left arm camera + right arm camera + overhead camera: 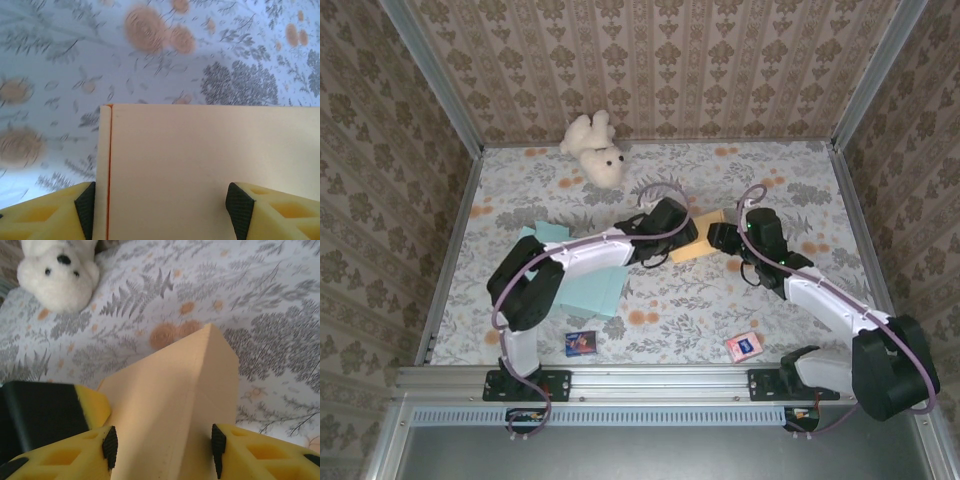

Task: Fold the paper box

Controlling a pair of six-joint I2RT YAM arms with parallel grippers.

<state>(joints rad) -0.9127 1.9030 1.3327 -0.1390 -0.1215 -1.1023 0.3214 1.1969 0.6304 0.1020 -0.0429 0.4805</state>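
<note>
The paper box [703, 238] is a pale orange card piece lying mid-table between both arms. In the left wrist view its flat panel [200, 160] has a folded strip along its left edge. My left gripper [162, 202] is open over that panel. Its left pad [86, 210] sits at the strip's edge and its right pad [239, 212] lies over the panel. In the right wrist view the box [165, 395] rises as a creased ridge. My right gripper [164, 447] is shut on it, both pads against its sides. The two grippers [675, 240] [722, 240] meet at the box.
A white teddy bear [595, 148] [57, 272] lies at the back. Light blue paper sheets [598, 285] lie under the left arm. A small blue card [580, 343] and a pink one [744, 346] sit near the front edge. Patterned walls enclose the table.
</note>
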